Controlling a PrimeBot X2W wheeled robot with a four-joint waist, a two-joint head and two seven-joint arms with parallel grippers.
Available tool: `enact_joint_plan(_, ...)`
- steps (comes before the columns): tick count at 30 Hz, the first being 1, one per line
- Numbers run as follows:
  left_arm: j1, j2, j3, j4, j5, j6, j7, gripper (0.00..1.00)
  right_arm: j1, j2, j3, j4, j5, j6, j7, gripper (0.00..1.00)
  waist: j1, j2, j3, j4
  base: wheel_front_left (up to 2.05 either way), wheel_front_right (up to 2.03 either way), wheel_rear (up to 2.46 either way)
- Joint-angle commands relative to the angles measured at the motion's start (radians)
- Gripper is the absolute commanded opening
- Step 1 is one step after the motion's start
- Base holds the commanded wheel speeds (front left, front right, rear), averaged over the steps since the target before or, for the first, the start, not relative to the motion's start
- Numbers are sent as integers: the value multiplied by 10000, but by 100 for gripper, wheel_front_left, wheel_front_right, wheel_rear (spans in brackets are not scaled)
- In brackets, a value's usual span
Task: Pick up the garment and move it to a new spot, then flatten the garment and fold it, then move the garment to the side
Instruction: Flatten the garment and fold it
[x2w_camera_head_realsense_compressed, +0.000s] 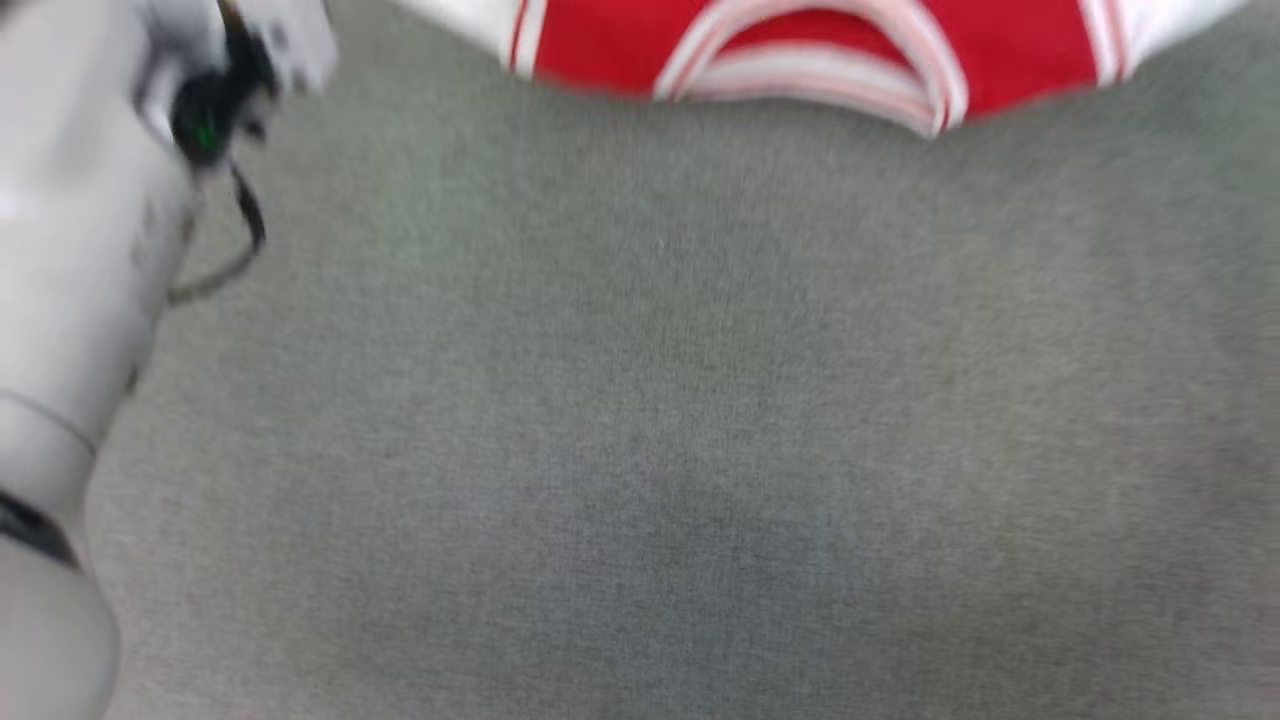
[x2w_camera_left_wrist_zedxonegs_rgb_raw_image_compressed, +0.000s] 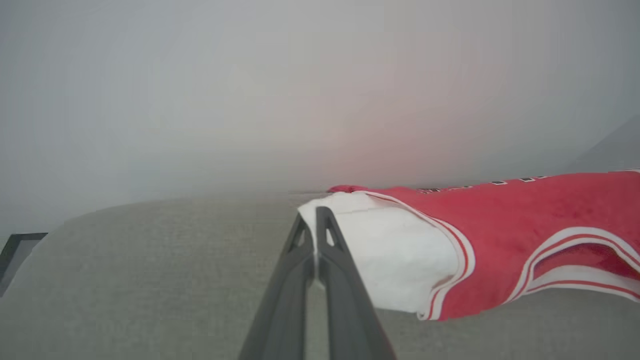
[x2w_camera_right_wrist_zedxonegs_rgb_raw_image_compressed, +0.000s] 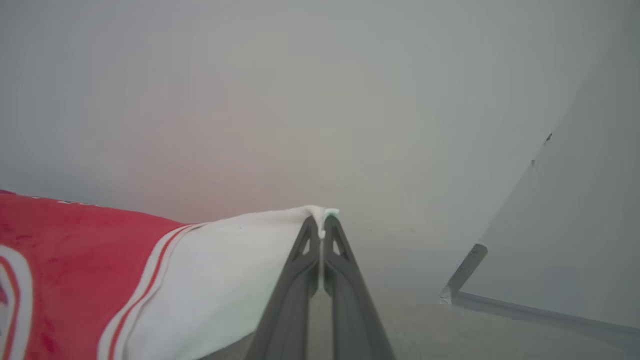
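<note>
We are watching both arms working one piece of cloth here: the garment (x2w_camera_head_realsense_compressed: 800, 50), red with white side panels and striped trim, is stretching across the far part of the grey fabric surface (x2w_camera_head_realsense_compressed: 640, 400), its striped neckline facing us in the blurred head view. In the left wrist view the left gripper (x2w_camera_left_wrist_zedxonegs_rgb_raw_image_compressed: 316, 220) is pressing its two dark fingers together with no gap between them, and their tips are pinching the corner of the white side panel, with the red body of the garment (x2w_camera_left_wrist_zedxonegs_rgb_raw_image_compressed: 500, 235) running off to that view's right, black lettering just showing along its far edge. The right gripper (x2w_camera_right_wrist_zedxonegs_rgb_raw_image_compressed: 322, 222) is doing the same at the other end: its fingers are closing tight on the tip of the opposite white panel, and the garment (x2w_camera_right_wrist_zedxonegs_rgb_raw_image_compressed: 75, 250) is draping down from that pinched corner toward the surface. Both held corners are sitting raised well above the grey surface. The pale left forearm (x2w_camera_head_realsense_compressed: 70, 300) is reaching in along the surface's left side, a dark cable looping beside it. A pale wall panel (x2w_camera_right_wrist_zedxonegs_rgb_raw_image_compressed: 575, 225) is standing off beyond the surface's right edge.
</note>
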Motion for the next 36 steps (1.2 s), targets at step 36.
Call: enact_joint_plan(36,9979,6320,-966,-11215,-1112,5501,-1556,0,12826,-2652,-34,-8079,4155,-11,4763,0,0,0,-4363,1,0,0,0)
